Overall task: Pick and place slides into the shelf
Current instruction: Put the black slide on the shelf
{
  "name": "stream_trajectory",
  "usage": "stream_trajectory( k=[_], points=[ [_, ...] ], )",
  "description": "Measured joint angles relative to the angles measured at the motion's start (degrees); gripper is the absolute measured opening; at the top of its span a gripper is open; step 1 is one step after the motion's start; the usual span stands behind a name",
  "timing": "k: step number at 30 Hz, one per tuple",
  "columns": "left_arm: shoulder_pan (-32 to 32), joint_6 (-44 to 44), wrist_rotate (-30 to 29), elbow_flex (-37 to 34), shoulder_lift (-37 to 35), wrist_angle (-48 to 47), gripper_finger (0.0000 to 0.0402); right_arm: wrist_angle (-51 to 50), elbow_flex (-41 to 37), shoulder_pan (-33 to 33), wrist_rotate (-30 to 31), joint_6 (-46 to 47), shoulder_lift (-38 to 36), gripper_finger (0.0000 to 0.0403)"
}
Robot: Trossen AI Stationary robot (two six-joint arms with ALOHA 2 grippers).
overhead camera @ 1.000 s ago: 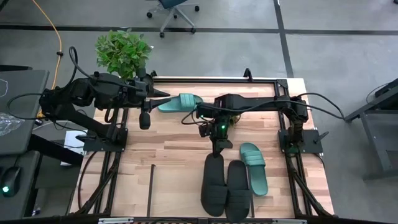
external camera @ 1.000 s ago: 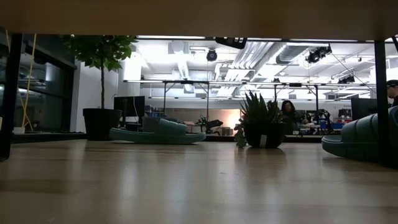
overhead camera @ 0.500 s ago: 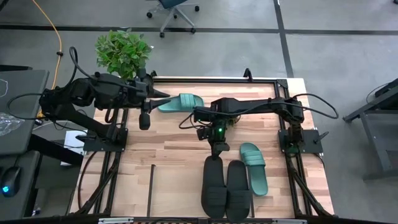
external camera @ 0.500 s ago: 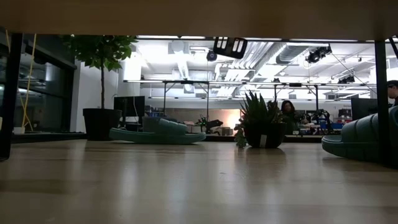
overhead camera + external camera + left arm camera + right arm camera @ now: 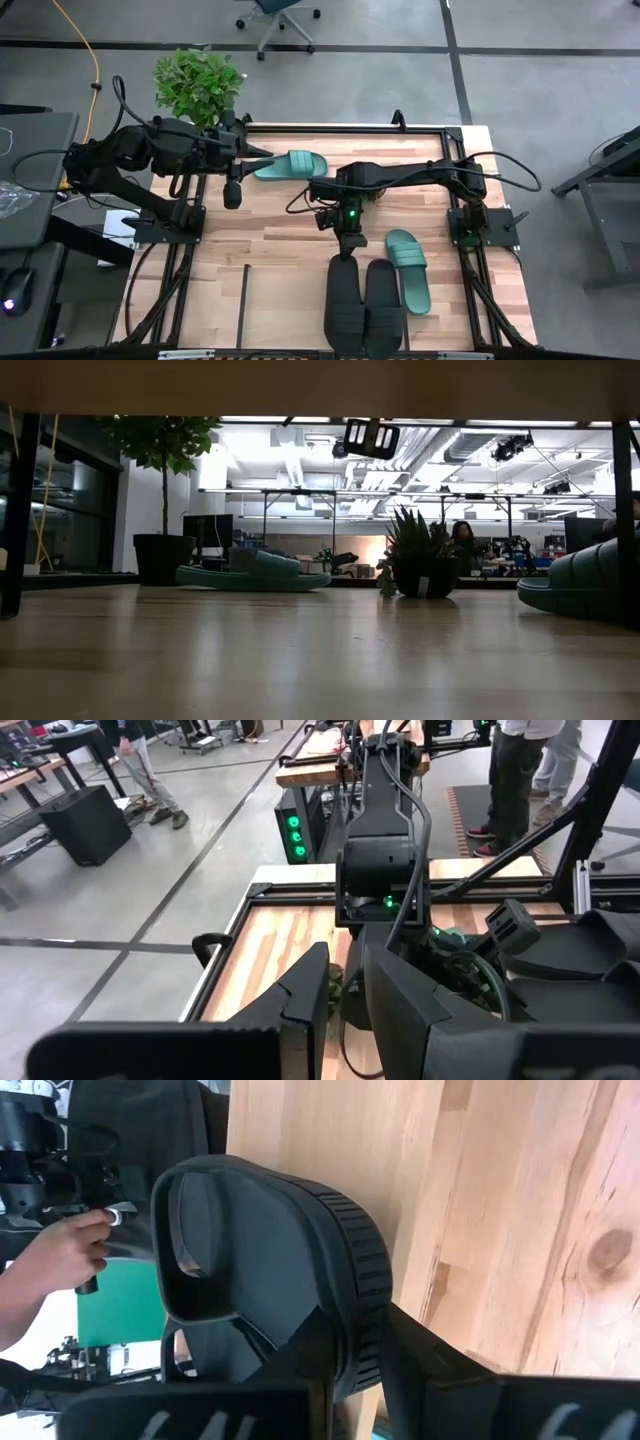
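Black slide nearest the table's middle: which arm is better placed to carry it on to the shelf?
Right. The right gripper already pinches that black slide at its heel end, while the left gripper waits far off by the teal slide.

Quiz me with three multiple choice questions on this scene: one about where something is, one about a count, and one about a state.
1. Where do the two black slides lie?
A) Side by side, next to a teal slide
B) Stacked on each other
C) At opposite corners

2. How many teal slides are there?
A) One
B) Two
C) Three

3. What is the right tool doing?
A) Open and empty
B) Shut on a teal slide
C) Shut on a black slide

Answers:
1 A: the high view shows the pair together beside the teal one.
2 B: a second teal one lies at the far edge.
3 C: the right wrist view shows the black rim pinched between its fingers.
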Motion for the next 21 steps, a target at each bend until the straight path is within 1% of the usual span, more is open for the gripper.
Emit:
stream_trajectory(
  k=[7, 14, 21],
  points=[
    [-0.01, 0.02, 0.00, 0.00, -0.02, -0.17, 0.0058, 0.88, 0.00, 0.01, -0.59, 0.57, -0.11, 0.0032],
    [0.00, 0.04, -0.02, 0.00, 0.00, -0.14, 0.0058, 4.57, 0.00, 0.04, -0.04, 5.47, -0.11, 0.0032],
    [-0.01, 0.04, -0.02, 0.00, -0.01, -0.14, 0.0058, 4.90, 0.00, 0.10, 0.44, 6.91, -0.11, 0.0032]
  ],
)
